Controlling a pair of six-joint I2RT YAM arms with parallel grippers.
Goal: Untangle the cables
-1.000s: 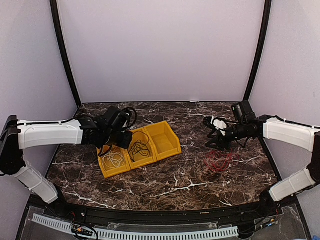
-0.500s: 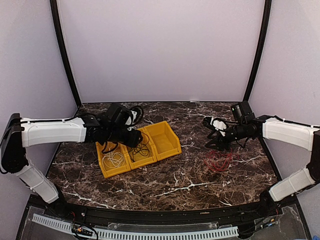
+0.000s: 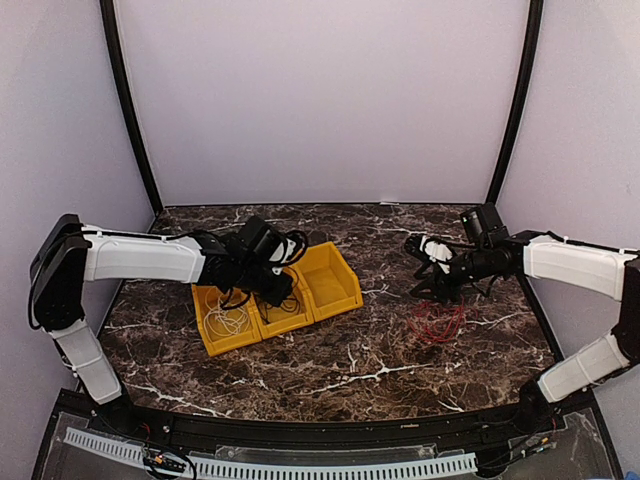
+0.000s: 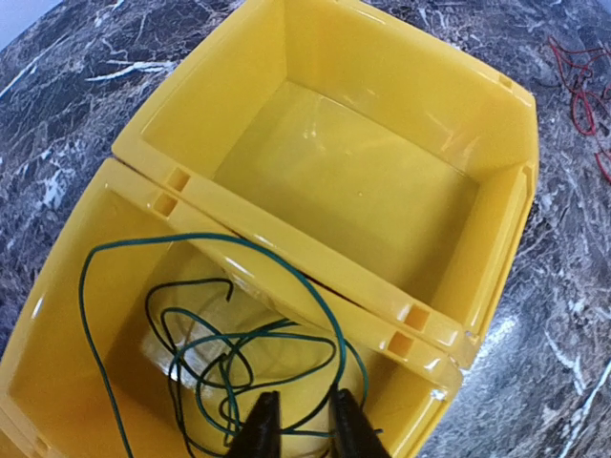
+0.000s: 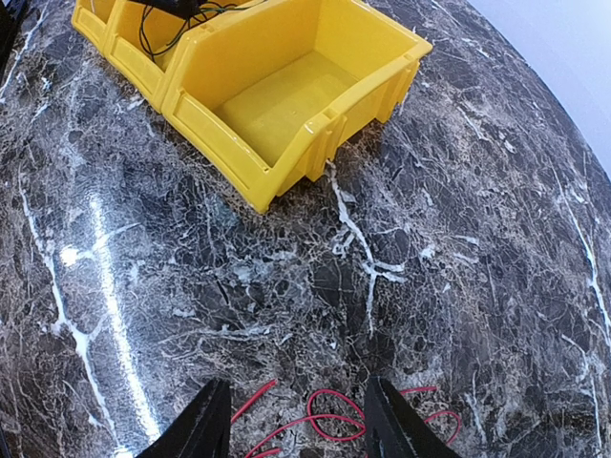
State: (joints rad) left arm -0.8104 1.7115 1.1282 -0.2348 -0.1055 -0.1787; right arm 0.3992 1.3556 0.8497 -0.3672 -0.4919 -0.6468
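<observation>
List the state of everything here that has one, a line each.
white cable: coiled in the left bin
green cable: loosely coiled in the middle bin
red cable: loose on the table, unbinned
right bin: empty
left gripper: over the middle bin, jaws narrowly apart
right gripper: open above the red cable
</observation>
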